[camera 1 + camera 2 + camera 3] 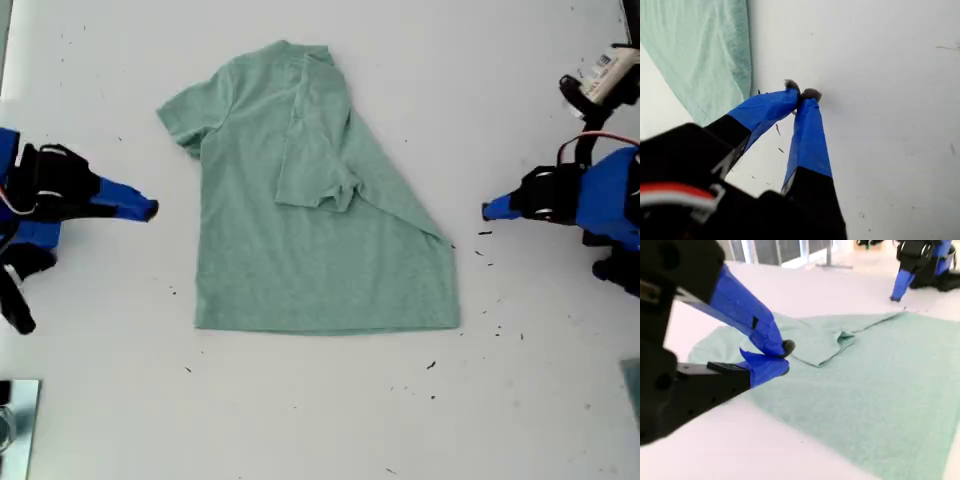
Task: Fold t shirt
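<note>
Green t shirt point(300, 240) half-folded on a white table point(320, 420)
My first gripper point(802, 94) and my second gripper point(785, 357) rest closed and empty on opposite sides

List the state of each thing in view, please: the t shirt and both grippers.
t shirt: flat on the white table, partly folded, one sleeve side folded over the body, other sleeve spread out.
my first gripper: shut, empty, beside the shirt, not touching it.
my second gripper: shut, empty, at the shirt's edge.

Bright, even light; soft focus.
</note>
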